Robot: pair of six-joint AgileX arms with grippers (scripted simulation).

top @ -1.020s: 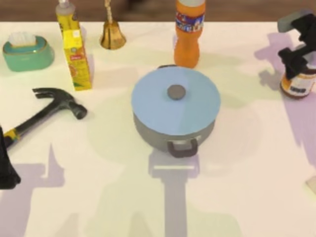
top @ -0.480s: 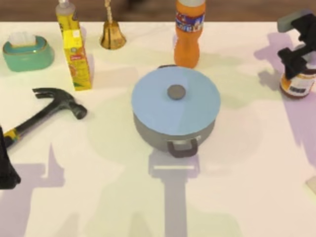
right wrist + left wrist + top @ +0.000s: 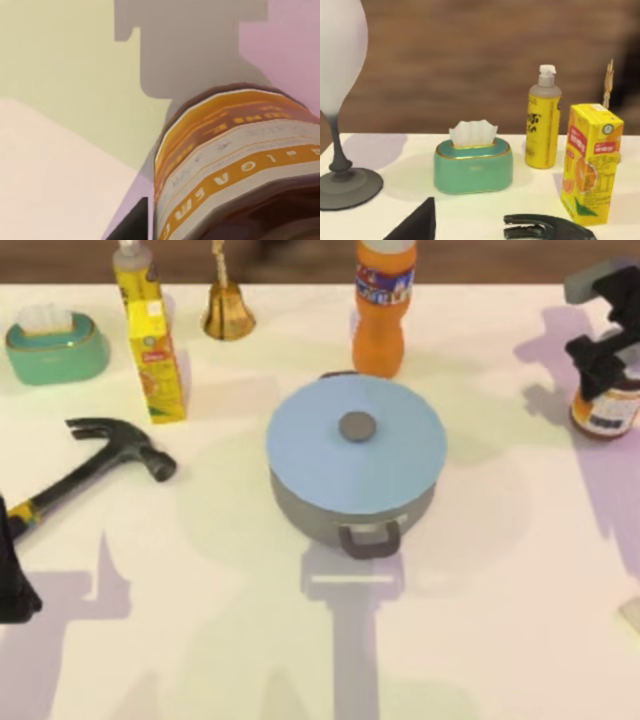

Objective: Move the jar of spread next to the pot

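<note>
The small round jar of dark brown spread (image 3: 606,412) with its white and orange label stands upright near the table's right edge, well apart from the wide grey cooking pot with a light-blue lid (image 3: 355,460) at the centre. The right gripper (image 3: 601,362) sits over the jar's top; whether its fingers are clamped on it I cannot tell. The right wrist view shows the jar's label (image 3: 235,165) very close. The tall orange soda bottle (image 3: 381,308) stands just behind the pot. The left gripper (image 3: 12,580) is parked far left of the pot.

Wide grey pot with light-blue lid (image 3: 355,455) mid-table. Orange soda bottle (image 3: 381,315) just behind it. Small brown jar of spread (image 3: 604,408) far right. Black hammer (image 3: 100,460) well left.
</note>
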